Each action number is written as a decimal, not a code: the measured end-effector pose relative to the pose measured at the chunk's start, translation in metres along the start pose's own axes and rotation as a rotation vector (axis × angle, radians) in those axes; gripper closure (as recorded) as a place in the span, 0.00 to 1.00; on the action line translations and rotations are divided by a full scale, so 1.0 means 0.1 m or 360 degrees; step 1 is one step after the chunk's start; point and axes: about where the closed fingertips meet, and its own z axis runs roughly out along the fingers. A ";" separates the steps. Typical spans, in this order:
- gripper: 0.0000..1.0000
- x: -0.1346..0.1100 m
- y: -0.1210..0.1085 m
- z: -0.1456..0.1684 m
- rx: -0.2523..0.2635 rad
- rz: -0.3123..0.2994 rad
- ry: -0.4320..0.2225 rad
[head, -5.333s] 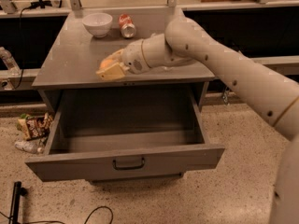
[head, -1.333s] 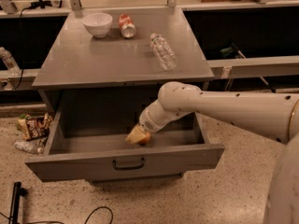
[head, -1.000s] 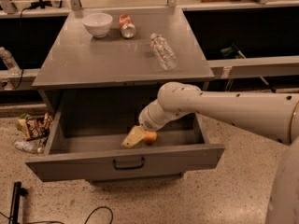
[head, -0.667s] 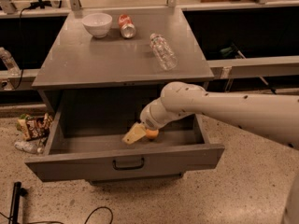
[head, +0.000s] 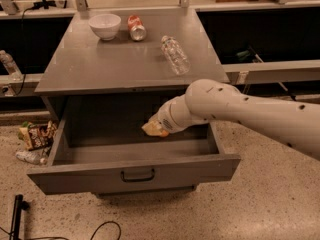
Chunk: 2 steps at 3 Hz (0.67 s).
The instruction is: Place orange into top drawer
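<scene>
One orange was my whole errand, and I could not pick it out as a separate thing. The only yellowish mass sat at the tool (head: 155,129), low inside the top drawer (head: 80,176), right of centre and near its floor. Whether the tool was clamped on the fruit or had let go, I could not tell. The drawer stood open, its handle (head: 136,175) facing me, and the arm (head: 240,109) reached in from the right. On the table (head: 100,69) above lay a white bowl (head: 105,25), a soda can (head: 136,27) and a plastic bottle (head: 175,54), with no orange among them. I judged the carry done; what remained was confirming the release and lifting the tool clear.
</scene>
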 end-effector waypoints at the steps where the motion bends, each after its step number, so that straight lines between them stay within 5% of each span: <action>1: 0.87 -0.30 -0.04 -0.51 0.0076 -0.0003 -0.0171; 2: 1.00 -0.58 -0.13 -1.11 0.0172 -0.0041 -0.0390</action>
